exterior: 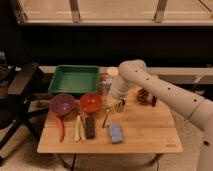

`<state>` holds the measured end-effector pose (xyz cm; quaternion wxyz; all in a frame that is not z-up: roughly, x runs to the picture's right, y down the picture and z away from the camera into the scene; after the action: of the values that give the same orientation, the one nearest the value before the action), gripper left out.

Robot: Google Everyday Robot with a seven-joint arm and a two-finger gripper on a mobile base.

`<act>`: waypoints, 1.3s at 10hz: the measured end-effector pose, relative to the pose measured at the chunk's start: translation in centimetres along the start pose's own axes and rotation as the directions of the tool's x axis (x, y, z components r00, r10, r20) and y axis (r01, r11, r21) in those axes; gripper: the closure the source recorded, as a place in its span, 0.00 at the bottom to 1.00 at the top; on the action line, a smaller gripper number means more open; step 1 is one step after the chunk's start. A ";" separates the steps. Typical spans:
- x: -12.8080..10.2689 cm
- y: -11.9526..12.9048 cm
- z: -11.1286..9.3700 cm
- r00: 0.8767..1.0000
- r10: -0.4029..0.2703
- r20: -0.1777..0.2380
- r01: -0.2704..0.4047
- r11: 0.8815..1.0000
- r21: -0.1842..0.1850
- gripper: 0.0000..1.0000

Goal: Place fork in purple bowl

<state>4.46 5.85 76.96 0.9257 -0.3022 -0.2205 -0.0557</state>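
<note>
- The gripper (116, 104) is hanging over the table (145, 131) with its fingers closed, at the fork's far end, just right of the orange-red bowl (90, 103).
- The fork (106, 119) is thin and slightly tilted; whether the gripper holds it, I cannot tell.
- The purple bowl (62, 104) is sitting left of the orange-red one, in front of the green tray (75, 80).

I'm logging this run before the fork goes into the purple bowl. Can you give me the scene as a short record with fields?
surface: wooden table
fork: thin, slightly tilted, its far end at the gripper
purple bowl: at the table's left, fork not in it
beside it: orange-red bowl to its right, green tray behind
gripper: shut, well above the table, at the fork's far end
fork held: cannot tell
</note>
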 end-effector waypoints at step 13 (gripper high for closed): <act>-16.4 -14.2 -11.1 0.904 -0.398 0.156 0.311 0.863 0.398 0.94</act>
<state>-9.48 -12.66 69.29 0.9065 -0.0840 -0.3861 -0.1485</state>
